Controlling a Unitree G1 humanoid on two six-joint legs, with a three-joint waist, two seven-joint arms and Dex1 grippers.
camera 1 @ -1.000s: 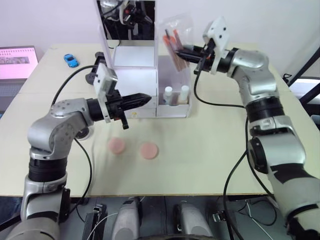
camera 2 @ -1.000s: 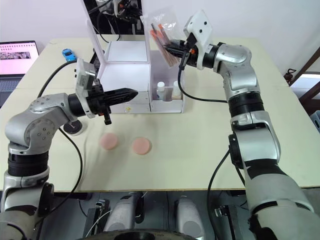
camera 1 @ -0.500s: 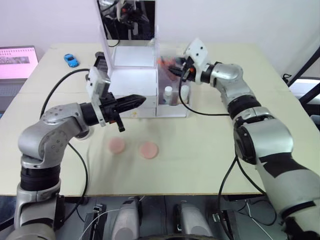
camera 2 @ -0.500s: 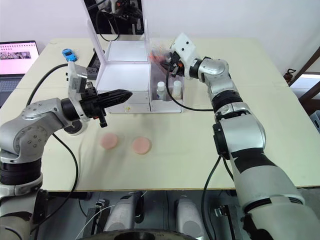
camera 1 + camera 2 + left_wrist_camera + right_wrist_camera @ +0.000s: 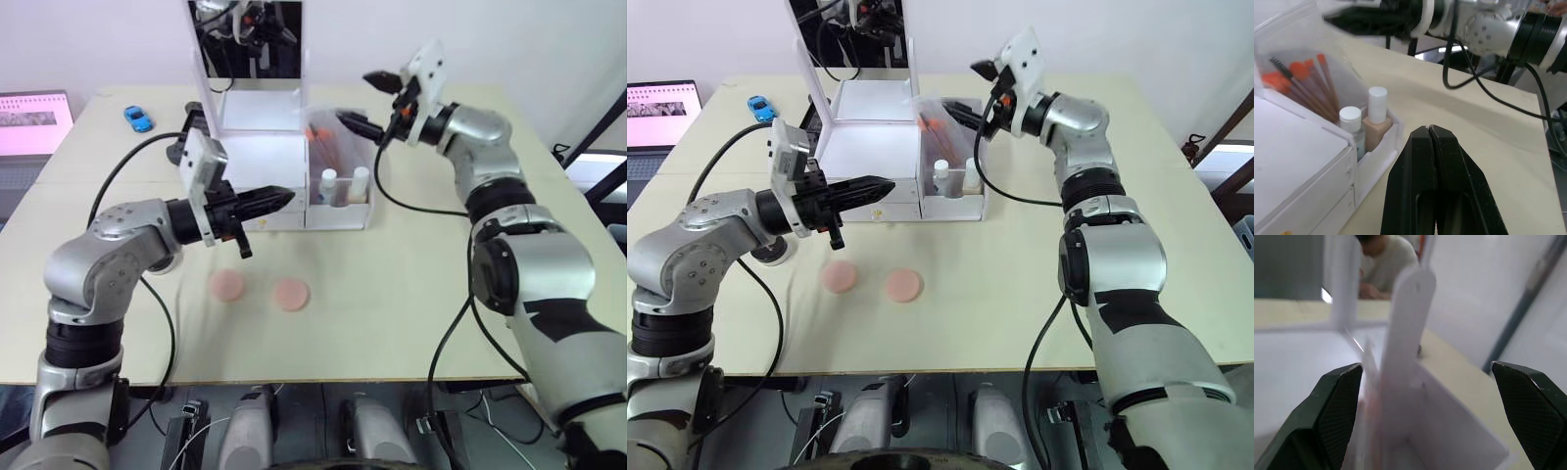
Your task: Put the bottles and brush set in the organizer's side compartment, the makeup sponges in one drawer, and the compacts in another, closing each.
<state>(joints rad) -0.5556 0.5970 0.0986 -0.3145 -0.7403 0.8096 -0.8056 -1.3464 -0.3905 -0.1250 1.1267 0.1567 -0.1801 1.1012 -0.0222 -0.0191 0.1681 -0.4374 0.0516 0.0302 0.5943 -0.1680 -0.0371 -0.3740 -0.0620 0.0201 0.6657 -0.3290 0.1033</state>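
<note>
brush set [image 5: 328, 147]: flat clear sleeve, orange-pink tips up, brownish handles down, leaning tilted in the tall rear part of the side compartment [image 5: 343, 186] of the white organizer [image 5: 269, 171]. two bottles [image 5: 345, 184] stand upright in its lower front section, white cap beside pale cap. right claw [image 5: 370, 98] wide open, empty, above the compartment. left claw [image 5: 279, 199] fully closed, empty, at the drawer fronts. two pink makeup sponges [image 5: 261, 290] flat on the table [image 5: 392, 294], side by side, apart.
</note>
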